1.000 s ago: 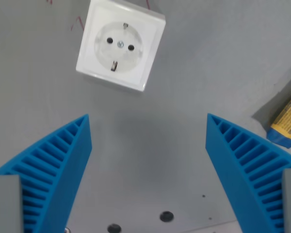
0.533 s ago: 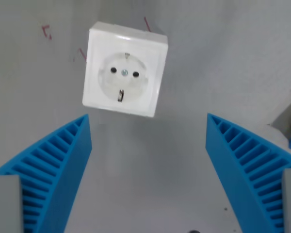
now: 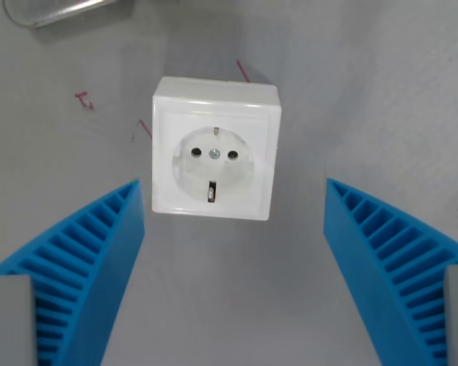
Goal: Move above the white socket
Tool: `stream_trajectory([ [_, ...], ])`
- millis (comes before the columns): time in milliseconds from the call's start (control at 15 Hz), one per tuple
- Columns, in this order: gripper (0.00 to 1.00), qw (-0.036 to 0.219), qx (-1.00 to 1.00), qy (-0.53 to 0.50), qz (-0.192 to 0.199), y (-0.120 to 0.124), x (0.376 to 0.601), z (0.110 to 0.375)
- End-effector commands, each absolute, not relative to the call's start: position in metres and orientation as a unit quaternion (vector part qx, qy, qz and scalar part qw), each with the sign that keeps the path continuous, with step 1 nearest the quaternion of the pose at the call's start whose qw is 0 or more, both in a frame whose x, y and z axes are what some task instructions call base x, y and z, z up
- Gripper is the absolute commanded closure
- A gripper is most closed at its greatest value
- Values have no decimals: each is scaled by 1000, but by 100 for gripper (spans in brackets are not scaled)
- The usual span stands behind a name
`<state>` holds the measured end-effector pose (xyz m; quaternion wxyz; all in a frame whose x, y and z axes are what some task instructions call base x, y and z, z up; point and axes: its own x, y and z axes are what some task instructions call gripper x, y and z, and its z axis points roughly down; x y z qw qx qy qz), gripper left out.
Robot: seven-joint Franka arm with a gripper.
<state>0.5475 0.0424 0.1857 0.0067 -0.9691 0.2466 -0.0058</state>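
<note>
White socket (image 3: 214,149): square, glossy plastic

The white socket (image 3: 214,159) looks like smooth moulded plastic with a slight sheen, a small bright metal screw at the centre of its recessed face. The end effector (image 3: 233,274) has blue fingers (image 3: 76,267) of matt plastic, ribbed with fine ridges along their inner sides. The bench (image 3: 366,99) is a grey, matt, smooth surface with faint red pen marks (image 3: 84,100). A shiny metal piece (image 3: 57,9) shows at the top edge.
</note>
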Motion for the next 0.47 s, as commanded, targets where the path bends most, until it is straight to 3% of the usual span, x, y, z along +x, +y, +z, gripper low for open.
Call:
stream_trajectory([
  [67,0,-25,-951,306,-12,47,555,183],
  [467,0,-28,-954,298,-7,49,560,179],
])
